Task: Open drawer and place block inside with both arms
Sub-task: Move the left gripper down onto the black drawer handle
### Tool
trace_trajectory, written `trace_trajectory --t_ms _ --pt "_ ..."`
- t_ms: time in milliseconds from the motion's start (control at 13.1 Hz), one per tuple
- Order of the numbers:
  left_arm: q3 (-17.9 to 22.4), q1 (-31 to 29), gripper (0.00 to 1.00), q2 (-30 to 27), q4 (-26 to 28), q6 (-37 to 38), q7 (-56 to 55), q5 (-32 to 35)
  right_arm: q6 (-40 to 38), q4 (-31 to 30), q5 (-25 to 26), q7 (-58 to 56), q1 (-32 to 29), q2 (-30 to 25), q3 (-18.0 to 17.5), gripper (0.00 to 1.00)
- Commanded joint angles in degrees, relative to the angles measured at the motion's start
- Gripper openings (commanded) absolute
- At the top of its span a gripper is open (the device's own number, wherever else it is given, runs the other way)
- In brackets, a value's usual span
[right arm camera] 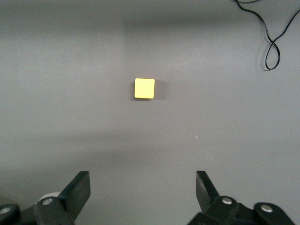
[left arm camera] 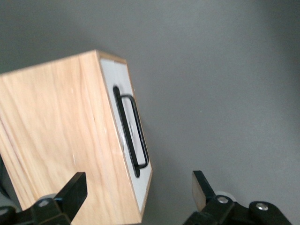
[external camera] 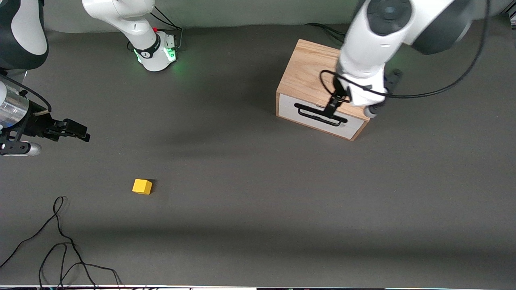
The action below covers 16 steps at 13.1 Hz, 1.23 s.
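Front view shows the drawer [external camera: 320, 114] shut in its cabinet [external camera: 308, 66], so nothing is done yet. Left gripper [external camera: 333, 105] hangs wide open over the cabinet's front edge, by the handle [external camera: 319, 114]. Block [external camera: 142, 186] sits well away from the cabinet, toward the right arm's end, with the right gripper [external camera: 74, 131] spread wide above the table.

Cabinet [external camera: 310, 72] corner under left arm [external camera: 375, 44]
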<state>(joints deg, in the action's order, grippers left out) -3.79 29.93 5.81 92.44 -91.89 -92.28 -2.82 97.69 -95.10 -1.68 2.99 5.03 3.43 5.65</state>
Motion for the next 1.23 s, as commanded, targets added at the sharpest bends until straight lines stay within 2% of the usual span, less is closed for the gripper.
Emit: trace_trajectory --t_ms 0,306,689,995,1149 --pt "0.4 1.6 1.0 0.5 -0.4 2.2 -4.3 -0.7 0.5 0.1 -0.5 -1.3 0.0 0.0 0.1 1.0" --pt "-0.1 1.5 1.0 1.8 2.0 3.4 -4.4 -1.0 0.9 -0.8 -0.3 -1.3 -0.1 0.1 0.1 1.0" --pt "0.2 0.7 1.0 5.9 6.3 -3.6 -4.4 -2.5 0.8 -0.8 -0.3 -1.3 -0.2 -0.4 0.5 1.0" --pt "0.3 0.8 1.0 6.7 11.7 -10.5 -6.0 -2.5 1.1 -0.9 -0.3 -1.0 -0.5 -0.1 0.7 1.0" --pt "0.3 0.9 1.0 8.2 12.0 -12.0 -6.0 -2.5 1.1 -1.0 -0.3 -1.0 -0.5 -0.2 0.8 1.0"
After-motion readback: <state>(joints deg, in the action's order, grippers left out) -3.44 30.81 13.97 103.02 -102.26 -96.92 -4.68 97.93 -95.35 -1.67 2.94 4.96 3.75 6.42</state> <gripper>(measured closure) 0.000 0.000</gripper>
